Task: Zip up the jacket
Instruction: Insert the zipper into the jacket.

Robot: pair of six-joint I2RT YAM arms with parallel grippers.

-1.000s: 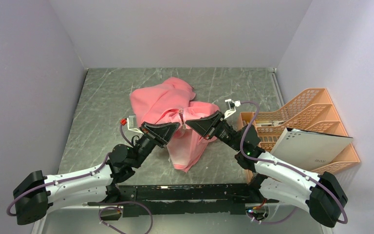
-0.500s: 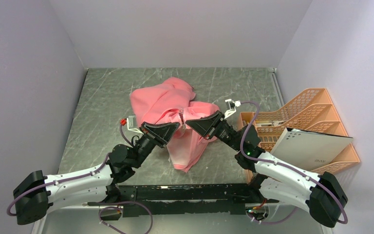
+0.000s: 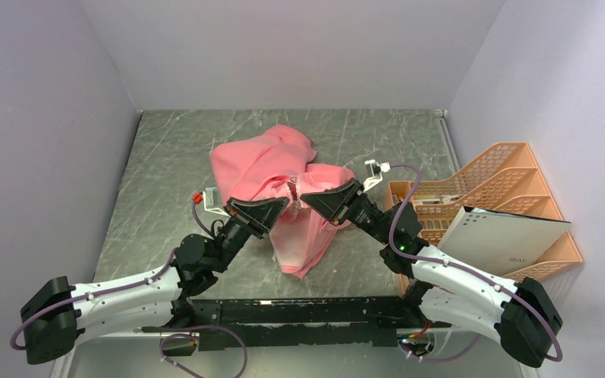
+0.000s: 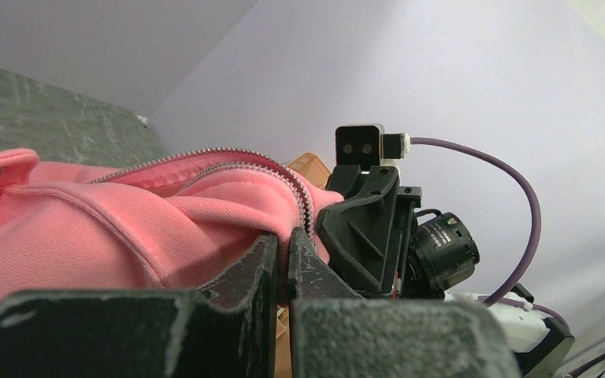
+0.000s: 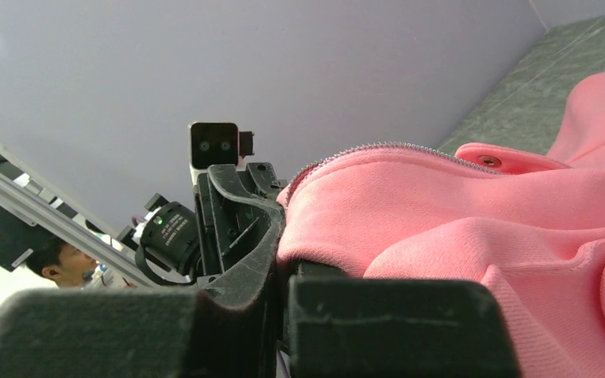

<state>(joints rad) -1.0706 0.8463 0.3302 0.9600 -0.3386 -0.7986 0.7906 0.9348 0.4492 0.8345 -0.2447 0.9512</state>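
We saw a grey veined table (image 3: 165, 157) between pale lilac walls (image 3: 283, 47) — left gripper (image 3: 286, 204) and right gripper (image 3: 306, 198) each pinched the jacket (image 3: 256, 161); print on the folder (image 3: 504, 236) was illegible.

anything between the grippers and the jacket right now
Nothing visible stands between them. The left gripper and the right gripper are each shut on the jacket, pinching its fabric edge beside the zipper.

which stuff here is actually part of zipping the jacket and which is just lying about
For the job: jacket, its zipper, left end effector and right end effector, both shut on the jacket.
Lying about: orange file rack, white folder standing in it.
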